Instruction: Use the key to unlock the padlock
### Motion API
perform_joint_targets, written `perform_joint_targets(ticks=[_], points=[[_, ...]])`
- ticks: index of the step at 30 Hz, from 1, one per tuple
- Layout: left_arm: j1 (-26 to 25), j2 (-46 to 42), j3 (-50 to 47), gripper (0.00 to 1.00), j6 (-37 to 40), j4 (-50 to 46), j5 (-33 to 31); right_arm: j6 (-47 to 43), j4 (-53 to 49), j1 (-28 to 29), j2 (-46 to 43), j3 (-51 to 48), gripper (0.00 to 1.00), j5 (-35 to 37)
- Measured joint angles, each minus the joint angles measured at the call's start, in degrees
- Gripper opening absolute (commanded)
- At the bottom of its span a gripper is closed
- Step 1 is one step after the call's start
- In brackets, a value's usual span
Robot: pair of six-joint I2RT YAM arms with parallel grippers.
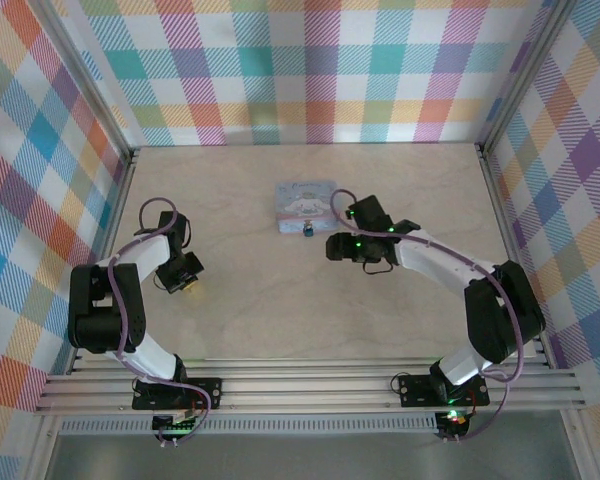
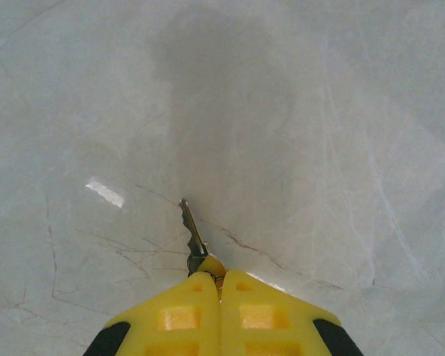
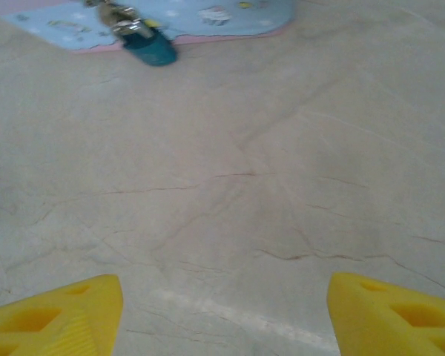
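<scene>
The padlock (image 3: pixel 152 48), tiny and teal-blue with a metallic end, lies mid-table at the tin's (image 3: pixel 208 18) near edge. The key (image 2: pixel 193 230) (silver, toothed blade pointing away) sits pinched in the left gripper (image 2: pixel 221 285).

Your worktop (image 1: pixel 280 320) looks like pale veined marble, smooth and mostly matt, with fine hairline marks. The key (image 2: pixel 192 226) is dull grey metal, and the fingers (image 2: pixel 178 315) on it are smooth yellow plastic. The padlock (image 3: pixel 152 50) has a glossy blue body with a bright metal part; the tin (image 3: pixel 230 18) is smooth and printed.
</scene>
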Motion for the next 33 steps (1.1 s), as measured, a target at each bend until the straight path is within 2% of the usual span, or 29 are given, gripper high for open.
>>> perform_joint_targets(ticks=[3,6,12,20,25,33], points=[[-1.9,-1.5,-1.0,0.00,2.1,1.4,2.6,1.6,0.6,-3.5,-2.0,-2.3,0.73,-2.7],[-5.9,-3.9,-2.6,0.00,3.8,3.2,6.5,3.6,1.7,-7.0,-4.6,-4.6,0.71,-6.4],[-13.4,-14.2,-4.9,0.00,6.1,6.6,12.0,7.0,3.9,-12.1,-9.6,-9.4,0.70,-13.0],[-19.5,-27.5,-5.4,0.00,8.1,12.6,20.0,9.6,7.1,-12.3,-14.6,-13.4,0.68,-19.9],[-25.0,-33.6,-5.5,0.00,9.6,15.1,22.2,12.8,9.6,-12.3,-17.1,-15.0,0.66,-24.4],[-30.4,-35.6,-5.5,0.00,10.1,22.0,23.1,15.7,11.3,-11.5,-20.2,-12.6,0.65,-30.0]])
